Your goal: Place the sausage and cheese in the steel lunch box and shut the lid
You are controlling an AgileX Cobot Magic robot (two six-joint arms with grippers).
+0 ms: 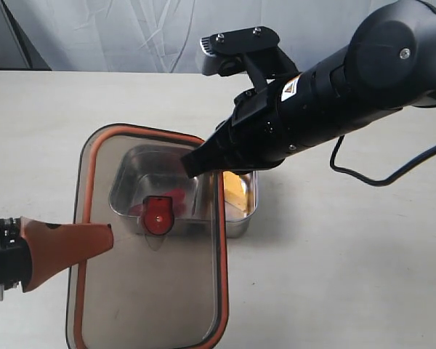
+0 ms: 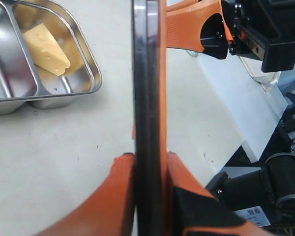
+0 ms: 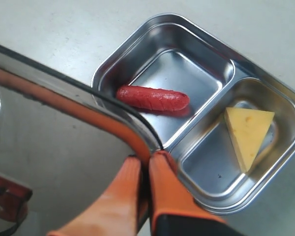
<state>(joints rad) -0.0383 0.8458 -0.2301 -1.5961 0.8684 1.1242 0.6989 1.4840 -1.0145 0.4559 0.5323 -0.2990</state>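
Pale tabletop (image 1: 334, 276), and the lid (image 1: 152, 291) is up: left gripper (image 2: 150, 162) clamped on 1 edge, right gripper (image 3: 148, 162) pinching its orange-rimmed corner. It hangs partly over the steel lunch box (image 3: 290, 98). Of the 2 compartments, the sausage (image 3: 153, 98) lies in the bigger and the cheese (image 3: 247, 130) in the smaller.

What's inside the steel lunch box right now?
In the steel lunch box, the sausage lies in the larger compartment, the cheese in the smaller. The lid held above hides one corner of the larger compartment; that part can't be seen.
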